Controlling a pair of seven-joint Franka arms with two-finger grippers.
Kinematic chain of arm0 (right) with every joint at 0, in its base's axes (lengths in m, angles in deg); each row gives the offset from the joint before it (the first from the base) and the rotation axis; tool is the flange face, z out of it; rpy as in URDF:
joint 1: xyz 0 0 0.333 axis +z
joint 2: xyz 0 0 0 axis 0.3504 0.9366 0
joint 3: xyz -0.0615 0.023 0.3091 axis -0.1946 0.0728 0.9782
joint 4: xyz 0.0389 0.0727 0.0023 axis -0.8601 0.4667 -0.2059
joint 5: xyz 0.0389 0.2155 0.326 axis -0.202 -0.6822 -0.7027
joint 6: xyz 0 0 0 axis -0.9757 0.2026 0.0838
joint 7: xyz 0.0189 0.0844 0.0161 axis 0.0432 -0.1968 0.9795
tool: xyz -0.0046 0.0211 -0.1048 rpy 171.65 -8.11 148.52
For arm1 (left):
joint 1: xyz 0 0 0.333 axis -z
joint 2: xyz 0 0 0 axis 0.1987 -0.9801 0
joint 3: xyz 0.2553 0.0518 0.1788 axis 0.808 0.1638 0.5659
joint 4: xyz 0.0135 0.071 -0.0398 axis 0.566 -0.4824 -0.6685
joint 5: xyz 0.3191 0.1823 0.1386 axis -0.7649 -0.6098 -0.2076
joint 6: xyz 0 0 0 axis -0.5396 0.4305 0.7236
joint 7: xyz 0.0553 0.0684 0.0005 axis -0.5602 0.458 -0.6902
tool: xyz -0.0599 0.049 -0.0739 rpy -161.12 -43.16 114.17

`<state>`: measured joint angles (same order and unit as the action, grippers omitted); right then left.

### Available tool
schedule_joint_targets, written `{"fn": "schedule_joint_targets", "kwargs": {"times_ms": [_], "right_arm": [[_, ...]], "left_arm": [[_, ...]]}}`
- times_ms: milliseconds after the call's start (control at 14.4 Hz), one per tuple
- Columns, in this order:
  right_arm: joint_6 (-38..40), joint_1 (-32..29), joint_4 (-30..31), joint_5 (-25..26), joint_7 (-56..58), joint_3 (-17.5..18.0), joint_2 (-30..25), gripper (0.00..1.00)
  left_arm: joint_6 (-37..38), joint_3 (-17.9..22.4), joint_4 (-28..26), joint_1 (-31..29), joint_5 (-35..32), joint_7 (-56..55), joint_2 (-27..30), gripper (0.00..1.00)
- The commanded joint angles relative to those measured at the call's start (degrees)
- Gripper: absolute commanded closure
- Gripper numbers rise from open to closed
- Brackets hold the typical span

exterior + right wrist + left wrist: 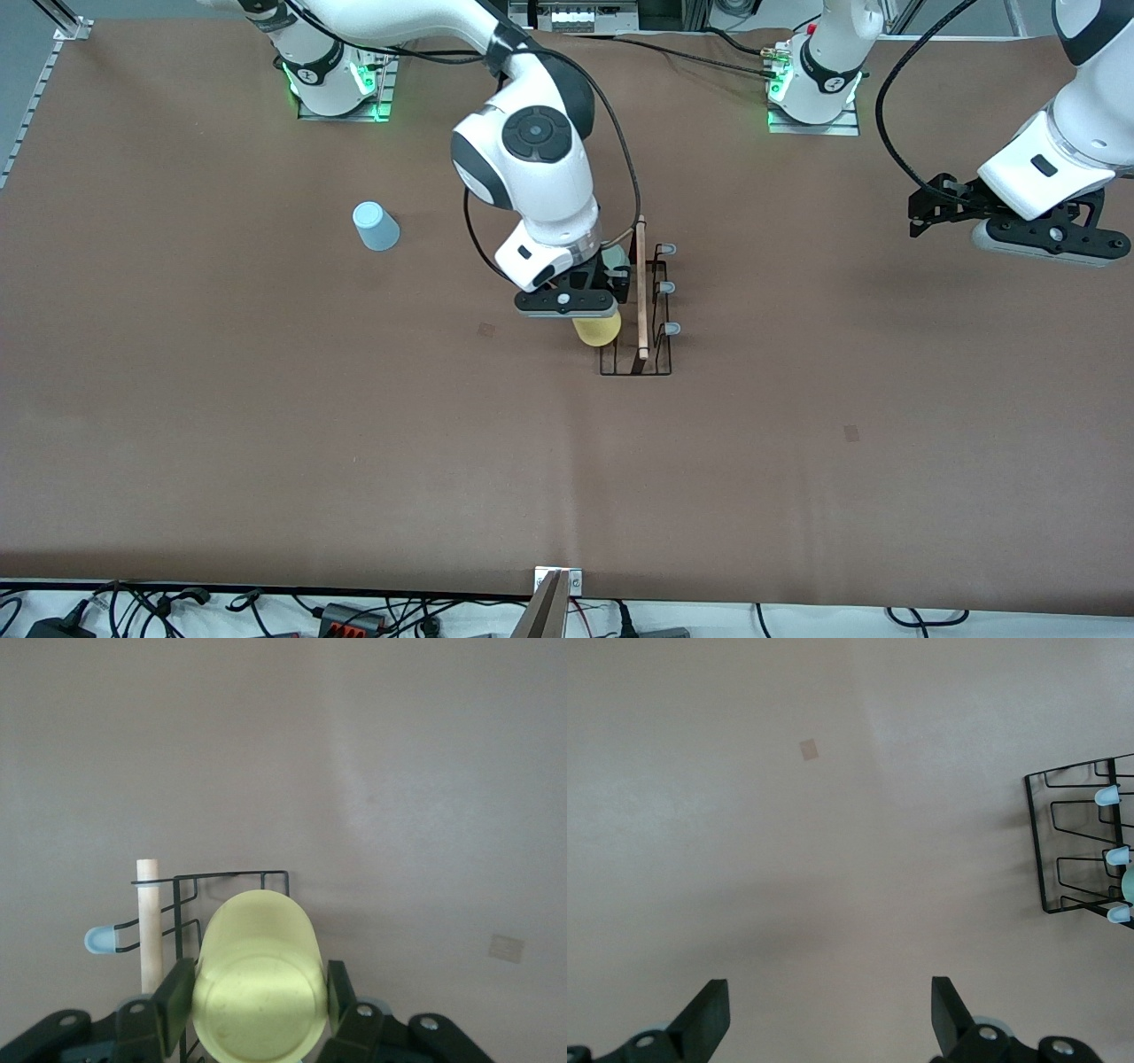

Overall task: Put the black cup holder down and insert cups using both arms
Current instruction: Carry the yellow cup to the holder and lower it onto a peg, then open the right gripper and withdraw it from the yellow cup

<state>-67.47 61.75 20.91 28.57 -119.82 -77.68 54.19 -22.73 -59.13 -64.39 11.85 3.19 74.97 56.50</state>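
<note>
The black cup holder stands at the middle of the table, its wooden rod handle on top. Three grey-tipped pegs on the side toward the left arm are bare. My right gripper is shut on the yellow cup, held against the holder's side toward the right arm; the right wrist view shows the cup between the fingers. A pale grey-green cup shows partly by that gripper. The light blue cup lies on the table toward the right arm's end. My left gripper waits open and empty.
Two small tape marks lie on the brown table cover. Cables and a metal bracket run along the table edge nearest the front camera. The arm bases stand at the edge farthest from it.
</note>
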Motion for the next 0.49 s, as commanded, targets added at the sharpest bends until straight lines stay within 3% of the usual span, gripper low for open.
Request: {"fn": "schedule_joint_targets", "kwargs": {"times_ms": [0,69,139,278,347,416], "right_arm": [[-2.0,0.2,-2.2,-0.4,-0.9,0.0,1.8,1.00],[-2.5,0.2,-2.2,-0.4,-0.9,0.0,2.0,0.99],[-3.2,0.2,-2.2,-0.5,-0.9,-0.1,2.8,0.82],[-4.0,0.7,-1.9,-0.4,-2.1,-0.3,3.2,0.17],[-4.0,0.8,-1.7,-0.4,-2.5,-0.5,3.3,0.00],[-4.0,0.8,-1.3,-0.4,-2.4,-0.5,3.2,0.00]], "left_arm": [[0.8,-0.1,0.3,-0.4,1.6,0.3,0.4,0.00],[0.8,-0.1,0.3,-0.4,1.6,0.3,0.4,0.00],[0.8,-0.1,0.3,-0.4,1.6,0.4,0.4,0.00],[0.8,-0.1,0.3,-0.4,1.6,0.4,0.4,0.00],[0.8,-0.1,0.3,-0.4,1.6,0.4,0.4,0.00],[0.8,-0.1,0.3,-0.4,1.6,0.4,0.4,0.00]]}}
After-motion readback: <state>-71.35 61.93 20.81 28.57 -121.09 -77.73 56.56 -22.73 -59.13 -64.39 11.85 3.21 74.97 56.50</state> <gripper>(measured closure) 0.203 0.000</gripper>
